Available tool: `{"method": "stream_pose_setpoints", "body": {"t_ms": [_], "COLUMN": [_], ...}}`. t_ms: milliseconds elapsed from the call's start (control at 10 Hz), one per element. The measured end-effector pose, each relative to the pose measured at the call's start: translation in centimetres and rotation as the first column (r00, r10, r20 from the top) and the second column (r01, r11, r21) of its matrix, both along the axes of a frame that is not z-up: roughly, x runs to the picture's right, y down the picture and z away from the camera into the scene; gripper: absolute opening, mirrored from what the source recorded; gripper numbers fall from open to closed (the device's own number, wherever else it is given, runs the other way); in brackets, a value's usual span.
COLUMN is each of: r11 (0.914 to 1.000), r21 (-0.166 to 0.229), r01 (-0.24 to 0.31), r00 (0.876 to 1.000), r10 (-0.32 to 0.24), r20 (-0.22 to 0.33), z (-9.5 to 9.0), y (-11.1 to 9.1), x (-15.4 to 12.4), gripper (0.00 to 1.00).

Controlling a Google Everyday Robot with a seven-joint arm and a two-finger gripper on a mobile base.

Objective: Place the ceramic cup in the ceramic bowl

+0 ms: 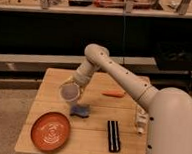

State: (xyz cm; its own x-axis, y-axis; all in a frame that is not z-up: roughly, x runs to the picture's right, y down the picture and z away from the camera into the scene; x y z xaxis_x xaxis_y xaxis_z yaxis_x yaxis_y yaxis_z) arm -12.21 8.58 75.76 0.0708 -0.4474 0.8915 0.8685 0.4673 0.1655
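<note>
The ceramic cup (69, 92) is a small white tumbler held at the end of my arm, tilted so its open mouth faces the camera, above the wooden table (54, 80). My gripper (72, 87) is shut on the cup, above the table's left middle. The ceramic bowl (51, 131), a wide orange-red dish with pale markings inside, sits at the table's front left corner, below and left of the cup. The cup is above and clear of the bowl.
A blue sponge-like object (80, 110) lies just right of and below the cup. A black rectangular item (113, 136) lies at the front middle. An orange carrot-like object (113, 93) lies at the right. A small white bottle (140, 120) stands by my base. Shelving stands behind.
</note>
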Motion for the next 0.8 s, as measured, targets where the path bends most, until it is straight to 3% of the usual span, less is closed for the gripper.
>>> {"method": "stream_pose_setpoints", "body": {"t_ms": [400, 800], "r11": [0.9989, 0.9968], "r21": [0.008, 0.004], "r01": [0.046, 0.079], "r00": [0.999, 0.997], "r10": [-0.046, -0.079], "r20": [0.014, 0.018], "z": [-1.6, -2.9], "y": [0.8, 3.4], "x": [-1.5, -2.3], "gripper": [0.02, 0.02]}}
